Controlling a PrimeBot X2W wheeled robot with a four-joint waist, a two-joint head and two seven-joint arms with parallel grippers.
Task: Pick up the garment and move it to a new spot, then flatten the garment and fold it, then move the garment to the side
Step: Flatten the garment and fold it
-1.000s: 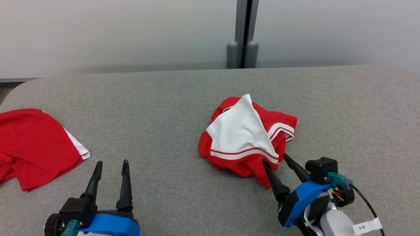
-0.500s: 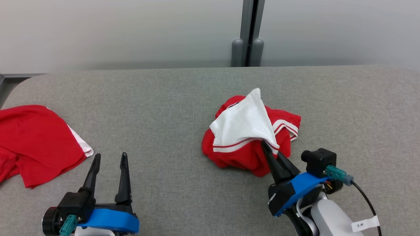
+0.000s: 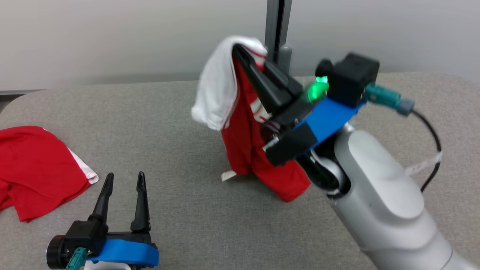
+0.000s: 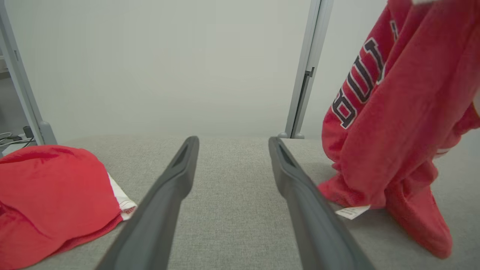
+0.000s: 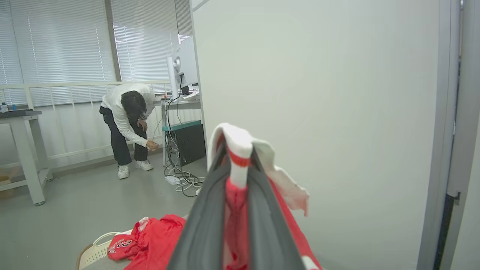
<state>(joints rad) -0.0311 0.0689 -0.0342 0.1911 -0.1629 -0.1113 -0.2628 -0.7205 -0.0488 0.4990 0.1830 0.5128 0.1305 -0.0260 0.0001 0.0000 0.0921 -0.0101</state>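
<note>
My right gripper (image 3: pixel 240 52) clamps the red and white garment (image 3: pixel 243 150), which hangs over the middle of the tabletop (image 3: pixel 150 112), its lower end touching it. My left gripper (image 3: pixel 125 179) is released near the front edge.

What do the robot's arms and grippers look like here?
The left gripper and right gripper each have two long tapered black fingers, a blue bracket and a teal connector. The right forearm is smooth pale grey, with a green light, black cable and white tag.
</note>
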